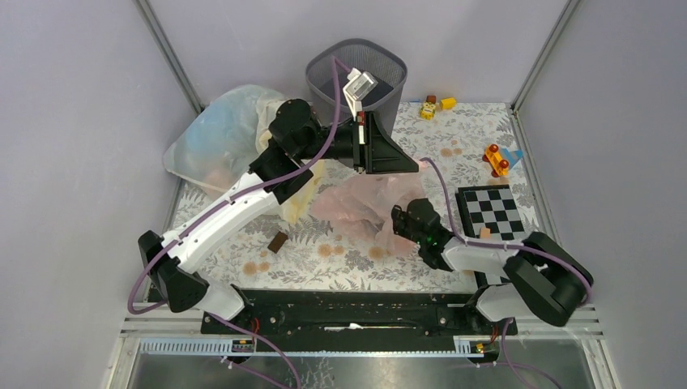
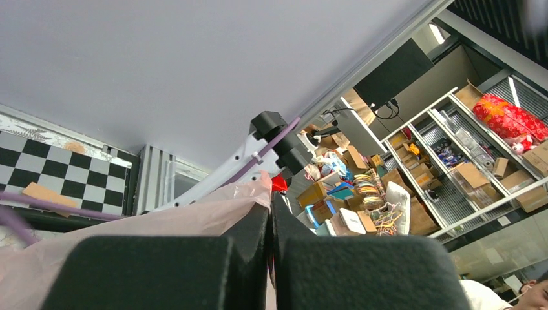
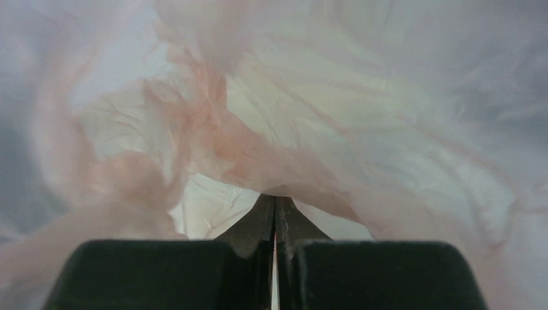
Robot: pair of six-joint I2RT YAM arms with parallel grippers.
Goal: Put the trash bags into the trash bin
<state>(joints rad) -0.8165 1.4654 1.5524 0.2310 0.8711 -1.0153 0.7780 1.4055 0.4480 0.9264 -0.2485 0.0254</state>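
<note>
Nearest, the right gripper [image 3: 276, 201] is clamped on the pale-pink trash bag [image 1: 356, 203], whose film hides its fingertips from above. Beyond, the left gripper [image 2: 271, 201] pinches the bag's far edge, just short of the mesh trash bin [image 1: 322, 81], whose base is hidden.

Left arm [image 1: 235, 207] reached toward the tabletop's [image 1: 324, 263] far edge, right arm [image 1: 486, 255] folded inward; left gripper [image 2: 270, 210] and right gripper [image 3: 276, 201] pinched the trash bag [image 1: 356, 203].
</note>
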